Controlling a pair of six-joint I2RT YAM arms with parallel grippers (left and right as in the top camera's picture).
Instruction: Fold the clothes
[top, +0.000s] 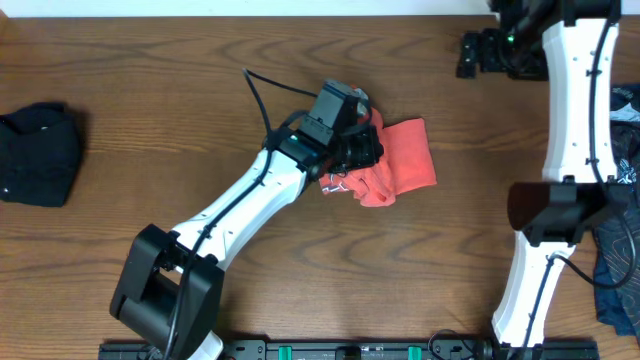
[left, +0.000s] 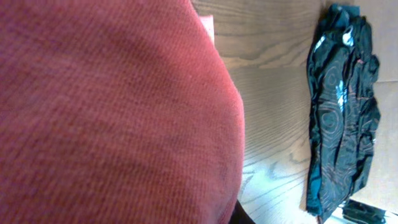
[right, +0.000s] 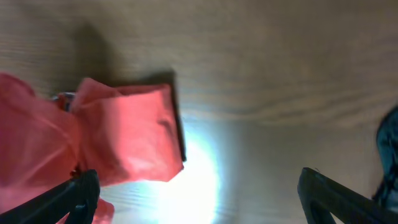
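Note:
The coral-red T-shirt (top: 400, 160) lies bunched at the table's middle. My left gripper (top: 358, 148) sits on its left part, and the red cloth (left: 112, 112) fills the left wrist view and hides the jaws; it looks shut on the shirt. My right gripper (top: 478, 55) hovers at the back right, open and empty (right: 202, 199), with the shirt (right: 124, 137) below and to its left. The black cloth bundle (top: 38, 152) lies at the far left. The navy swirl-patterned garment (top: 620, 250) lies at the right edge and also shows in the left wrist view (left: 342, 106).
The wooden table (top: 200, 80) carries everything. The left arm's black elbow joint is at the front left. The right arm's white links (top: 575, 120) rise along the right side, beside the navy garment.

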